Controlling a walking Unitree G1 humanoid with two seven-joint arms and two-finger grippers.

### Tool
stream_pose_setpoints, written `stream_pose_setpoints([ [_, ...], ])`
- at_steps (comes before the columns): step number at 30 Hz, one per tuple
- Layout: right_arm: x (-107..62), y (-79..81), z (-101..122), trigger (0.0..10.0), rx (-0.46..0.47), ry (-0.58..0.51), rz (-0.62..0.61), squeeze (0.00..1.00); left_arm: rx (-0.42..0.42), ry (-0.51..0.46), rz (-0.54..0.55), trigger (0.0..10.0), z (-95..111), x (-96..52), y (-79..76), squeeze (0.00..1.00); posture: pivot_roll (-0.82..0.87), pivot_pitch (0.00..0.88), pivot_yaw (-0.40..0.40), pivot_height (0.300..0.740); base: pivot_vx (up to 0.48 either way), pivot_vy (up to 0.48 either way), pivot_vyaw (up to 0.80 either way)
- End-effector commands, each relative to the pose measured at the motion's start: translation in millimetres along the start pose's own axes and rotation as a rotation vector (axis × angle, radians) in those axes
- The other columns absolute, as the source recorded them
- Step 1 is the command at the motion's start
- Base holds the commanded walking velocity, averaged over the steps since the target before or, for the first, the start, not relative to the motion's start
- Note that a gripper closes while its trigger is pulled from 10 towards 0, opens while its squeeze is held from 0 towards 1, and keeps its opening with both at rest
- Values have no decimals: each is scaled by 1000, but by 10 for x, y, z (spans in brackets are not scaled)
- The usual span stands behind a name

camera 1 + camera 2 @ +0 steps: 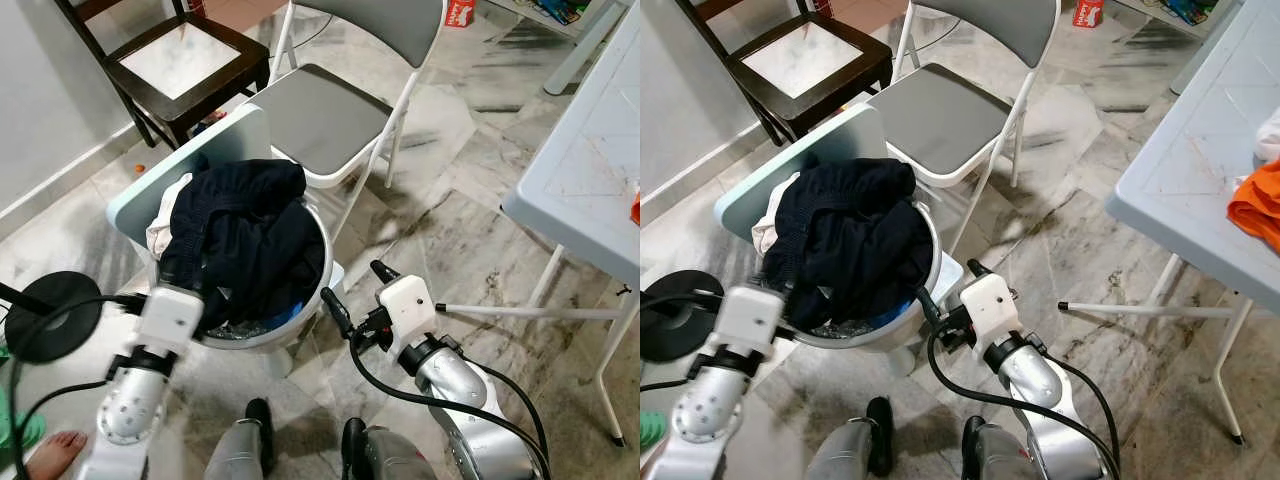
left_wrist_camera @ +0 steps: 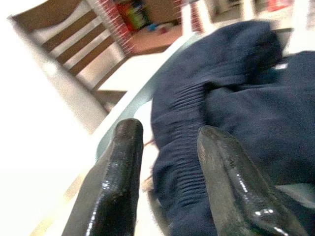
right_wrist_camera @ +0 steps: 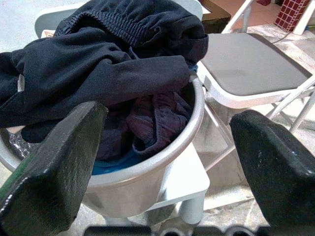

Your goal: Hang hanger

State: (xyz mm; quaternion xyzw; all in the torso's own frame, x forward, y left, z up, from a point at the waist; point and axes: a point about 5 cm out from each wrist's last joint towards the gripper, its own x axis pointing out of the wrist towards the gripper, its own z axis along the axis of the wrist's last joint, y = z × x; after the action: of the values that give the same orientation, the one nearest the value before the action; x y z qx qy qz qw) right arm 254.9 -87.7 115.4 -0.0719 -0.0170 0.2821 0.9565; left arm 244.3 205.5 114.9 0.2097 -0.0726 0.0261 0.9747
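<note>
A round white basin (image 1: 300,325) stands on a pale blue plastic stool (image 1: 200,150), heaped with dark navy clothes (image 1: 245,235). A white cloth (image 1: 160,225) hangs at the heap's left side. My left gripper (image 2: 170,132) is at the basin's left rim, open, its fingers pointing at the ribbed navy fabric (image 2: 236,113) with nothing between them. My right gripper (image 1: 358,290) is just right of the basin, open wide and holding nothing. In the right wrist view, the basin's wall (image 3: 147,182) lies between its fingers (image 3: 54,172).
A grey folding chair (image 1: 320,115) stands close behind the basin, with a dark wooden chair (image 1: 185,60) further left. A pale table (image 1: 590,170) at the right carries an orange cloth (image 1: 1260,205). A black round base (image 1: 45,310) and a person's bare foot (image 1: 55,450) are at my left.
</note>
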Motion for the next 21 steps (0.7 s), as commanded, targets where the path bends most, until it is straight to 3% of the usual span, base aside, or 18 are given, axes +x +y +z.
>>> stream_pose_setpoints([
  [1,-17,16,-55,10000,10,18,11,0,-52,104,62,10000,-145,-48,44,1000,30,312,-32,740,0,0,0],
  [5,-19,11,-56,10000,8,17,10,0,-169,256,166,10000,-381,-11,135,1000,27,312,-36,740,0,0,0],
  [7,-23,15,-60,10000,10,18,11,0,-231,326,165,10000,-476,80,62,1000,23,315,-40,740,0,0,0],
  [12,-31,14,-59,10000,7,19,11,0,-220,307,207,10000,-457,243,107,1000,14,319,-40,740,0,0,0],
  [16,-51,9,-69,10000,8,24,3,0,-260,329,259,10000,-472,394,183,1000,4,323,-38,740,0,0,0],
  [21,-55,5,-67,10000,5,24,-4,0,-310,348,194,10000,-463,580,111,1000,-5,322,-35,740,0,0,0],
])
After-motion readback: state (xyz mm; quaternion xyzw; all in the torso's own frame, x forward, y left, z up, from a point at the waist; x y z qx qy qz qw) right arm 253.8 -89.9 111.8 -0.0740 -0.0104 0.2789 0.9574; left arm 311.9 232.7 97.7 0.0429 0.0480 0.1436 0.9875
